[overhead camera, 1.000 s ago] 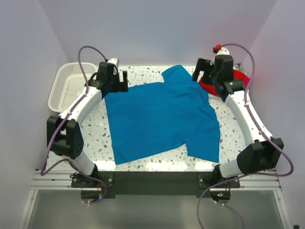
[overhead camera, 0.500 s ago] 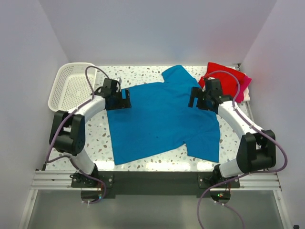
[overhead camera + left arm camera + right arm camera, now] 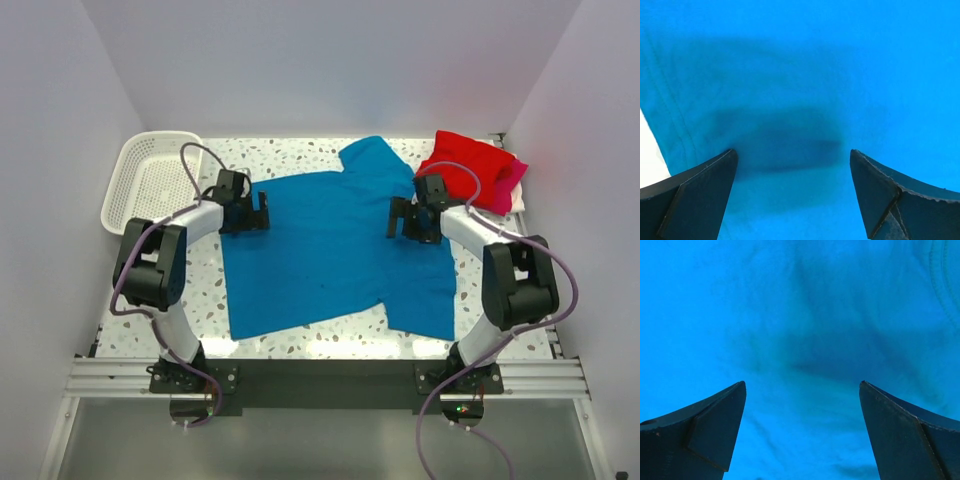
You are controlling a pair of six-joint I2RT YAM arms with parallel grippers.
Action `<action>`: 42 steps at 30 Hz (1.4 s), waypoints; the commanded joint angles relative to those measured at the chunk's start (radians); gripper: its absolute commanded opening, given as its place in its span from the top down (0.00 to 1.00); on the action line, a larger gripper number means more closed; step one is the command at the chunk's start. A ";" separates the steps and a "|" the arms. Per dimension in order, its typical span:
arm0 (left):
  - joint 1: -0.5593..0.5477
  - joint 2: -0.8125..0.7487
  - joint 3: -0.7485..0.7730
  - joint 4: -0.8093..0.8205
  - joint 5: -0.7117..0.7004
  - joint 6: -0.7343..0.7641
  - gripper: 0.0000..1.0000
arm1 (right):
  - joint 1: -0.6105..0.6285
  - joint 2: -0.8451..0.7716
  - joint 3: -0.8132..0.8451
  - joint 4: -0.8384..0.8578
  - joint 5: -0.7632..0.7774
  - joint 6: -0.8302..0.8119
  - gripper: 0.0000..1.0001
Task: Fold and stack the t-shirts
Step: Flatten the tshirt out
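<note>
Blue t-shirt [image 3: 330,250] is under both grippers right now. The left gripper [image 3: 262,211] sits over its far left corner with the jaws spread wide and nothing between them. In the wrist view you just see blue cloth and a dark shadow in the gap, plus the stitched hem and a sliver of white table off to the left. The right gripper [image 3: 397,219] is the same deal on the right side of the shirt, a bit in from the edge: jaws wide apart, gripping nothing, only blue cloth and shadow below. Can't tell from any view whether the fingertips actually touch the cloth.

The shirt lies spread out pretty flat across the middle of the speckled table [image 3: 200,290], one sleeve poking toward the far side and the other at the near right. Off at the far right corner a red t-shirt [image 3: 465,165] sits in a lump just beside that far sleeve, with a pink t-shirt [image 3: 510,187] peeking out under its right side. A white basket [image 3: 113,195] sits at the far left, just a small gap from the blue one.
</note>
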 commanded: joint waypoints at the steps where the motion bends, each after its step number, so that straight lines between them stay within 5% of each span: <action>1: 0.051 0.082 -0.019 0.018 -0.055 0.062 0.00 | 0.015 0.045 0.022 0.036 -0.016 0.000 0.02; 15: 0.089 0.214 0.160 0.012 -0.027 0.145 0.00 | 0.052 0.237 0.120 -0.042 -0.011 0.033 0.03; 26: 0.088 0.335 0.409 -0.054 -0.041 0.173 0.00 | 0.052 0.372 0.402 -0.172 0.020 0.006 0.03; 33: 0.082 0.254 0.556 -0.149 -0.021 0.199 0.00 | 0.052 0.331 0.500 -0.207 -0.018 -0.034 0.03; 37: 0.069 0.156 0.521 -0.211 -0.020 0.176 0.00 | 0.053 0.243 0.482 -0.220 -0.028 -0.042 0.02; 42: 0.025 0.004 0.277 -0.186 -0.007 0.130 0.00 | 0.072 0.114 0.384 -0.212 -0.042 -0.036 0.02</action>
